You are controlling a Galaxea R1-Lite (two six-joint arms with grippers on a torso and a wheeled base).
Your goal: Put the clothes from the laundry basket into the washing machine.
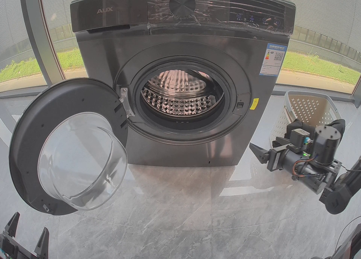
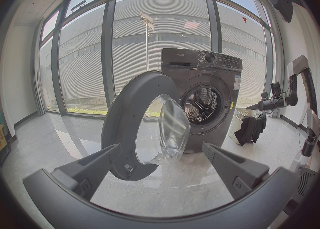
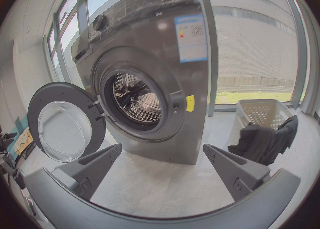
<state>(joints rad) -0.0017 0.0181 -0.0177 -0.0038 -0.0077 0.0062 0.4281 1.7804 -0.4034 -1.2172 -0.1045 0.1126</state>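
Note:
The grey washing machine (image 1: 210,37) stands in front of me with its round door (image 1: 64,101) swung open to the left. Its steel drum (image 1: 180,94) holds nothing I can see. A white laundry basket (image 1: 312,107) sits on the floor to the machine's right, with dark clothes (image 3: 263,139) draped over its front rim. My right gripper (image 1: 269,147) hangs open in front of the basket, pointing left, apart from the clothes. My left gripper (image 1: 26,233) is open and low at the near left, below the door.
A glossy grey tile floor (image 1: 188,203) stretches out in front of the machine. Tall windows with dark frames (image 1: 34,26) stand behind it. The open door's glass bowl (image 1: 82,162) juts out over the floor on the left.

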